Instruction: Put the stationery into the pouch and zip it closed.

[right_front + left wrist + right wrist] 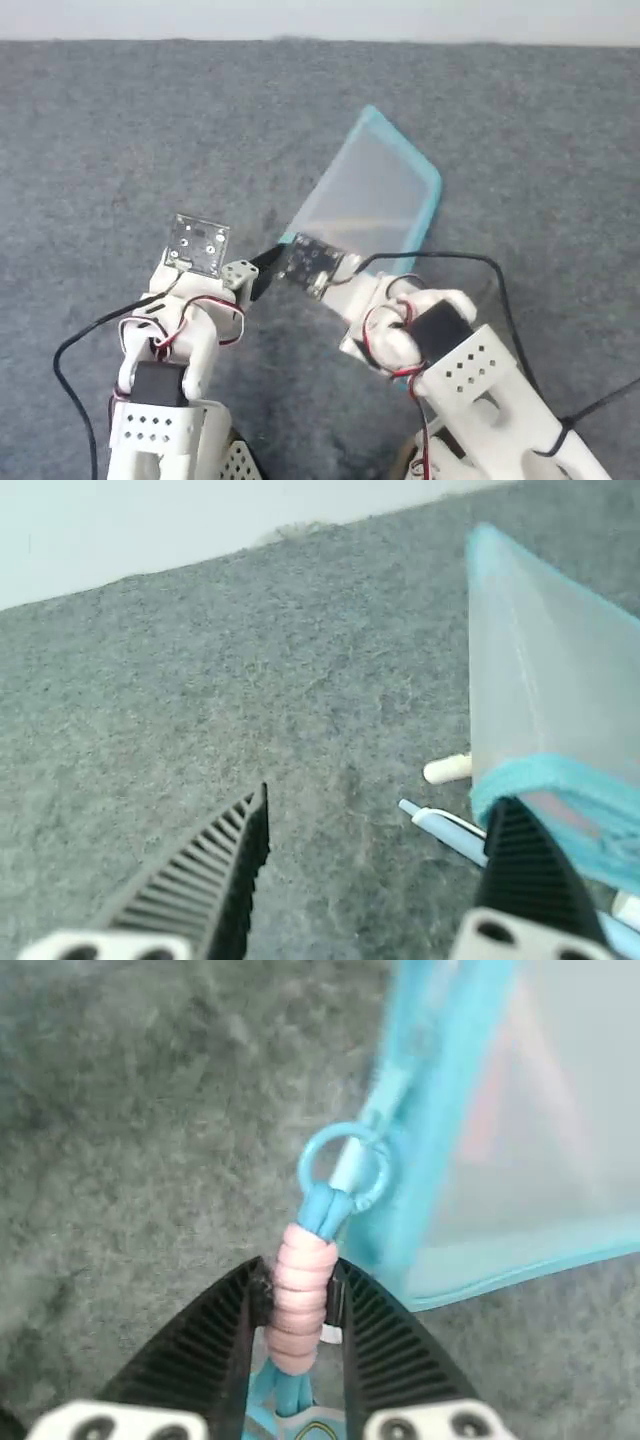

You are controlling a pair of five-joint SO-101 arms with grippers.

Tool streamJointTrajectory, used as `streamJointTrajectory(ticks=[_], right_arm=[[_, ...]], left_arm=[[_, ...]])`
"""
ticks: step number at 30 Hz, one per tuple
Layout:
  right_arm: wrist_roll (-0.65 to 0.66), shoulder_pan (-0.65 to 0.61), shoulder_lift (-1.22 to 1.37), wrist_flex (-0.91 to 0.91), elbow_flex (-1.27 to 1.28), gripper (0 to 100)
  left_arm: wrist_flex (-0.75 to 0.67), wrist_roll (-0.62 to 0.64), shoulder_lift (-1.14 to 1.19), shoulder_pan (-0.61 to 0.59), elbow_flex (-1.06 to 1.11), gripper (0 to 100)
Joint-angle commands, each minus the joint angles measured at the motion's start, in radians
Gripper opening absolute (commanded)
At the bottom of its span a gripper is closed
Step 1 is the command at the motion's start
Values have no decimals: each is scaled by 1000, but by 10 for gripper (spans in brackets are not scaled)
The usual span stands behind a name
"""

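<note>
**Zip pull gripped, pens not clearly inside**

The right gripper point(298, 1275) was clamped on the pink zip pull point(300, 1305), which hung from the blue ring point(340, 1165) of the pouch point(375, 185) tilted up off the grey mat point(120, 150). The zipping looked barely begun. The left gripper point(383, 798) stood spread and empty, one finger at the pouch's teal corner. Beside that corner, a light blue pen point(445, 828) and a white tip point(447, 769) poked out onto the mat. They probably needed tucking in, or the zip could jam on them.
</note>
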Motion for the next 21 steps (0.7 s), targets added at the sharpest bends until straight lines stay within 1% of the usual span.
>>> streamJointTrajectory(ticks=[1, 6, 10, 13, 18, 21], right_arm=[[51, 93, -27, 12, -3, 6], [58, 223, -24, -35, -3, 6], [55, 265, -16, -61, -3, 6], [43, 275, -16, -65, -11, 6], [-46, 272, -16, -51, -100, 6], [-87, 268, -16, -12, -181, 6]], left_arm=[[-48, 17, 12, -34, -16, 320], [-48, 18, 12, -55, -15, 320], [-43, 17, 12, -34, -13, 320], [-41, 14, 12, -23, -2, 320], [5, 11, 9, 92, 19, 320], [3, 17, 11, 112, 27, 320]])
